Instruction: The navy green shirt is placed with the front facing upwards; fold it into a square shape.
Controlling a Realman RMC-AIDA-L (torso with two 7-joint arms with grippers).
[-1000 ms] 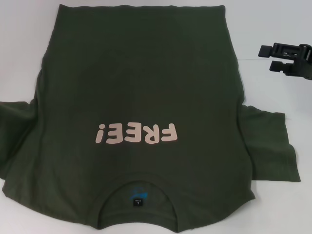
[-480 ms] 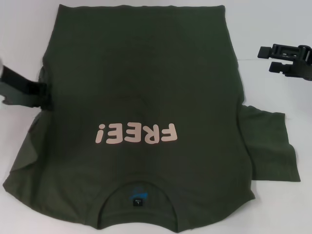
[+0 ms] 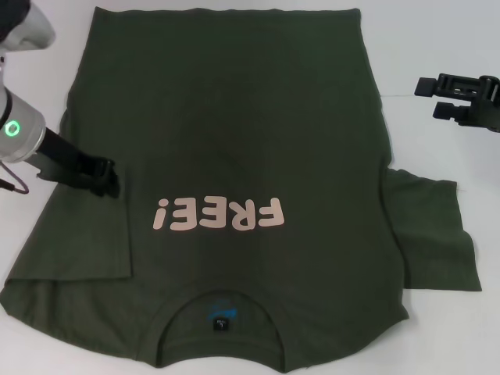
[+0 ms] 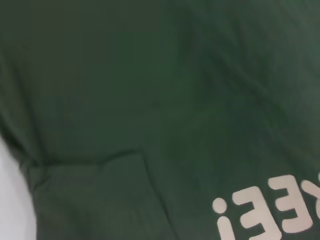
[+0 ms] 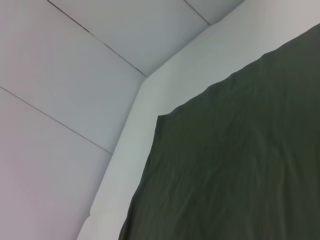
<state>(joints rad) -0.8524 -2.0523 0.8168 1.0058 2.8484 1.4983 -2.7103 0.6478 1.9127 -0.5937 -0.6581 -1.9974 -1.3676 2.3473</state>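
Navy green shirt point(image 3: 234, 141) lying front-up on a white table point(image 3: 437, 156), its collar nearest the robot.

Pale pink "FREE!" lettering point(image 3: 217, 213) reads upside down in the head view, and a small black neck label point(image 3: 223, 321) sits inside the collar. The shirt's left sleeve point(image 3: 90, 234) is folded in over the body; the right sleeve point(image 3: 433, 234) lies spread. Left gripper point(image 3: 108, 178) sits over the folded sleeve, grip impossible to tell. Right gripper point(image 3: 430, 98) hovers beside the shirt, fingers parted and empty. Pale panelled walls stand beyond the table edge.
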